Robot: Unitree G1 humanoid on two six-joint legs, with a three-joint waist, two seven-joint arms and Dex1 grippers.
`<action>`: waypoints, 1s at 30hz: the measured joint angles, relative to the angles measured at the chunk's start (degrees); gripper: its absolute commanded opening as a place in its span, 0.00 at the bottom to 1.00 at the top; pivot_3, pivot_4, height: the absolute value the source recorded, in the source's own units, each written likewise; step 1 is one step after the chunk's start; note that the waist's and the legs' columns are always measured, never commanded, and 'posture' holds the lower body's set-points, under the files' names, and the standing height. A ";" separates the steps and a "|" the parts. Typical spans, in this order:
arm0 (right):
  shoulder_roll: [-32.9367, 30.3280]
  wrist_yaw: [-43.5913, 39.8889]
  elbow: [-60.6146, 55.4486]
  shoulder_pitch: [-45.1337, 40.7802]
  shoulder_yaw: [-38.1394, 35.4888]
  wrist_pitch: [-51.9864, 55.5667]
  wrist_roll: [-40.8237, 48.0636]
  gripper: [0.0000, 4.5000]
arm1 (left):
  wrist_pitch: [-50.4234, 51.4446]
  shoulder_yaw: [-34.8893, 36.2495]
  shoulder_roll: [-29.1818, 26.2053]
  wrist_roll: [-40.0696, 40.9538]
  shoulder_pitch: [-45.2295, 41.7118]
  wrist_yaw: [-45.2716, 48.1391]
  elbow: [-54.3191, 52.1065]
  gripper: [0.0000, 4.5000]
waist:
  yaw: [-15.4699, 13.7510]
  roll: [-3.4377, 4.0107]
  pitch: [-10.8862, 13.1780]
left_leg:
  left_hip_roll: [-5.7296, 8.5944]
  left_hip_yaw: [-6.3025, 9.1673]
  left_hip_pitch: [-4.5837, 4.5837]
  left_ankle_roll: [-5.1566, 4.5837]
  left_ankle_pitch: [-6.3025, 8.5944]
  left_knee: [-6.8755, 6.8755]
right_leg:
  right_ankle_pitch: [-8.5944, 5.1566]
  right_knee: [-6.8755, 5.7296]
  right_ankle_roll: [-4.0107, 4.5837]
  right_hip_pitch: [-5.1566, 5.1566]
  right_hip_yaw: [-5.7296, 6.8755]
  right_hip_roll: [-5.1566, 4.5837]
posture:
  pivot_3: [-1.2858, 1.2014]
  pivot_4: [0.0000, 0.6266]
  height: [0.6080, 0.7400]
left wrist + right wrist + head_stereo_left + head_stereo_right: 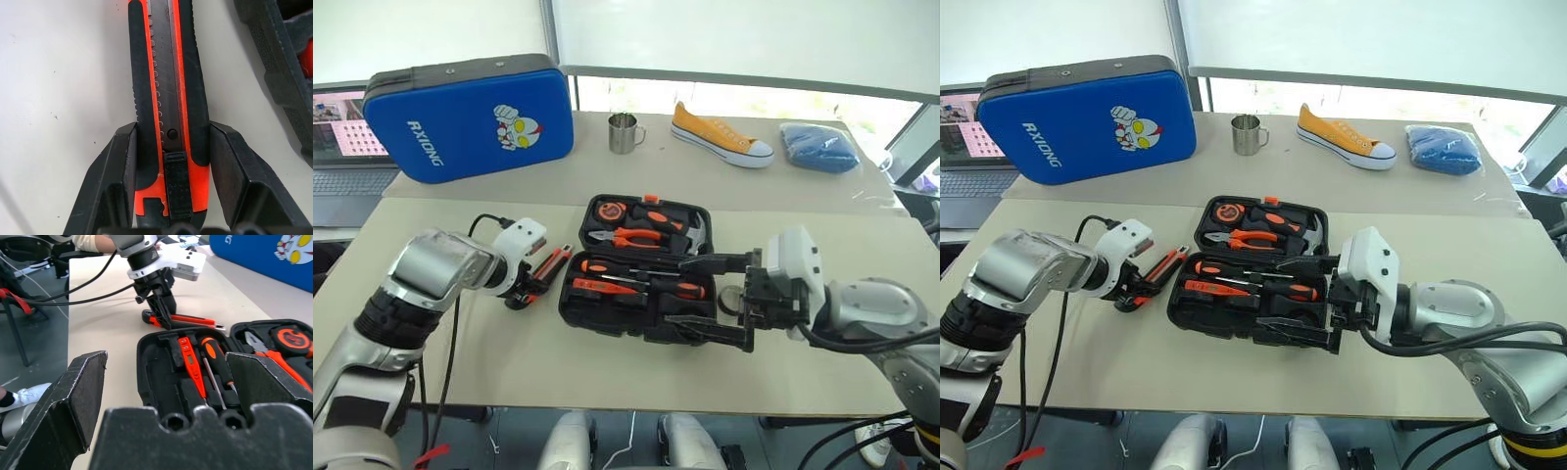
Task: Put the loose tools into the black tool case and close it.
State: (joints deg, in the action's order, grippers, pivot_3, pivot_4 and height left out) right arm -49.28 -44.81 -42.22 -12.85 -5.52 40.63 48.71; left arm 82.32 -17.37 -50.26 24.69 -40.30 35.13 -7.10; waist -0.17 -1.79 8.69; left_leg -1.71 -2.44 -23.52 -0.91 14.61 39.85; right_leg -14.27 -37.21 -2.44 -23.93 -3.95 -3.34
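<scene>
The black tool case [567,307] lies open in the middle of the table. Orange pliers, a hammer and a round tape measure fill its far half. Two long screwdrivers [651,286] and a slim orange one [597,287] lie in its near half. Just left of the case, the black-and-orange utility knife [168,73] lies flat on the table. My left gripper [523,294] is shut on its near end, a finger [115,166] against each side. My right gripper [677,291] hangs open over the case's near right corner, holding nothing. A small dark roll [730,300] peeks out behind it.
Along the back of the table stand a big blue case with a cartoon figure [470,113], a metal mug [624,132], a yellow shoe [720,135] and a blue cloth [819,147]. A laptop [342,147] sits at the far left. Bare tabletop lies in front of the tool case.
</scene>
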 measured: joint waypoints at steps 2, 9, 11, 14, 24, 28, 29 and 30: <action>-0.27 -0.18 0.00 -0.10 -0.20 0.01 0.59 1.00 | -4.65 0.67 -2.07 -0.85 1.13 0.74 2.96 0.37 | 0.48 0.01 0.00 | -0.05 0.01 0.08 0.01 -0.01 -0.05 | 0.01 -0.02 0.09 0.01 -0.01 0.08 | 0.52 0.24 0.99; -4.15 -2.83 0.00 1.81 -4.24 1.70 5.71 1.00 | -35.83 0.89 -8.57 -9.00 -0.12 12.59 14.73 0.37 | -0.12 -0.26 0.15 | -0.07 -0.05 -0.36 0.07 -0.04 0.03 | 0.06 0.10 0.11 -0.23 0.15 0.00 | 0.52 0.24 0.99; -4.61 -3.07 -0.02 2.28 -4.53 1.75 6.12 1.00 | -42.82 1.74 -7.40 -8.55 -2.66 18.70 13.77 0.37 | -1.02 -0.30 0.18 | -0.03 -0.30 -0.67 0.04 -0.03 0.23 | 0.08 0.20 0.00 -0.31 0.23 -0.05 | 0.52 0.24 0.99; -6.12 -3.45 -0.28 4.24 -5.36 1.75 5.88 1.00 | -49.87 1.39 -6.23 -7.59 -4.84 27.75 6.81 0.37 | -1.35 -0.31 0.18 | 0.00 -0.40 -0.79 -0.13 0.07 0.39 | 0.12 0.29 -0.11 -0.28 0.20 -0.10 | 0.52 0.24 0.99; -8.64 -2.35 -4.76 12.79 -12.85 3.23 9.06 1.00 | -48.25 -14.85 3.72 -12.49 -10.85 40.22 -5.82 0.37 | -0.11 -0.30 0.17 | -0.04 -0.27 -0.68 -0.16 0.08 0.39 | 0.10 0.18 -0.11 -0.26 0.06 0.10 | 0.52 0.24 0.99; -8.51 0.00 -6.01 14.26 -14.15 3.37 10.04 1.00 | -45.85 -21.59 4.26 -18.78 -11.44 41.71 -5.62 0.37 | -0.09 -0.30 0.17 | -0.03 -0.21 -0.67 -0.16 0.08 0.40 | 0.10 0.17 -0.12 -0.25 0.04 0.10 | 0.52 0.24 0.99; -8.46 0.90 -6.67 14.57 -14.58 3.37 10.45 1.00 | -46.76 -22.66 4.25 -20.32 -10.85 42.07 -5.53 0.37 | -0.10 -0.30 0.17 | -0.03 -0.14 -0.69 -0.16 0.08 0.40 | 0.10 0.18 -0.12 -0.28 0.04 0.10 | 0.52 0.24 0.99; -8.39 1.42 -6.99 14.84 -14.97 3.37 10.67 1.00 | -47.51 -22.87 4.12 -20.69 -10.40 42.27 -5.53 0.37 | -0.10 -0.30 0.17 | -0.03 -0.10 -0.68 -0.16 0.08 0.40 | 0.10 0.18 -0.13 -0.27 0.04 0.10 | 0.52 0.24 0.99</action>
State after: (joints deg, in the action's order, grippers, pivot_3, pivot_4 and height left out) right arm -57.67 -43.39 -49.21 1.99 -20.49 44.00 59.38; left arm 34.82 -40.24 -46.14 4.00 -50.70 77.41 -12.63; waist -0.27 -2.09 8.86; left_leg -1.74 -2.54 -24.20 -1.07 14.70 40.25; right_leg -14.18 -37.03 -2.57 -24.20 -3.91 -3.24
